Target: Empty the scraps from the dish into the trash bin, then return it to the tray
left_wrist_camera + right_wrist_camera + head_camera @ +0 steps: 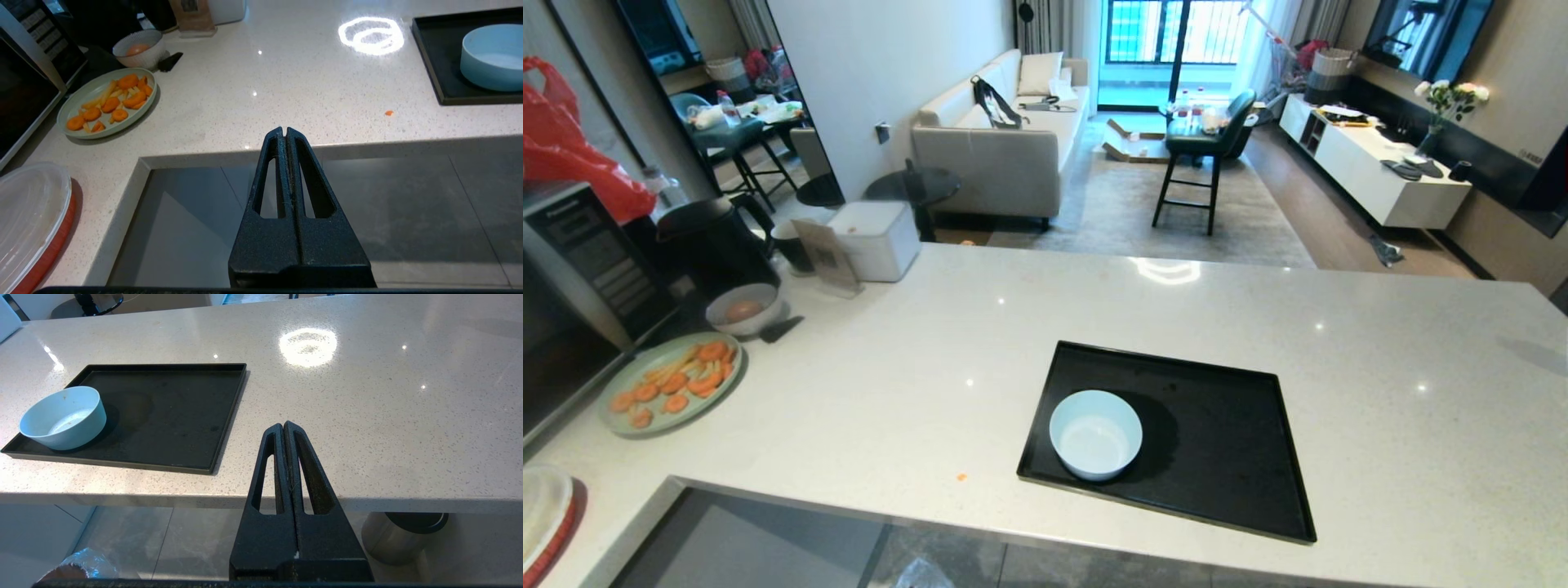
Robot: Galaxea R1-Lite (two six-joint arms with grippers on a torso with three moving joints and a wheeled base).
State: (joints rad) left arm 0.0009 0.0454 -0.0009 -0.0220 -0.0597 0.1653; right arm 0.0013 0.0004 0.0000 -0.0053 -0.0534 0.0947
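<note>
The dish (1094,433), a small pale blue deep-sided bowl, stands upright in the near left corner of the black tray (1217,457), and its inside looks bare. It also shows in the left wrist view, dish (492,57) on tray (437,61), and in the right wrist view, dish (63,416) on tray (171,408). The scraps are out of view. The trash bin (79,563) shows only as crinkly clear plastic on the floor under the counter edge. My left gripper (284,130) and right gripper (283,424) hang shut and empty above the level of the counter's near edge, outside the head view.
A pale green plate (670,384) of carrot slices and a greyer bowl (743,309) sit at the far left by a microwave (580,278). A tiny orange bit (961,476) lies on the counter. A lidded red-rimmed container (32,220) sits near left. A steel cylinder (402,535) stands on the floor.
</note>
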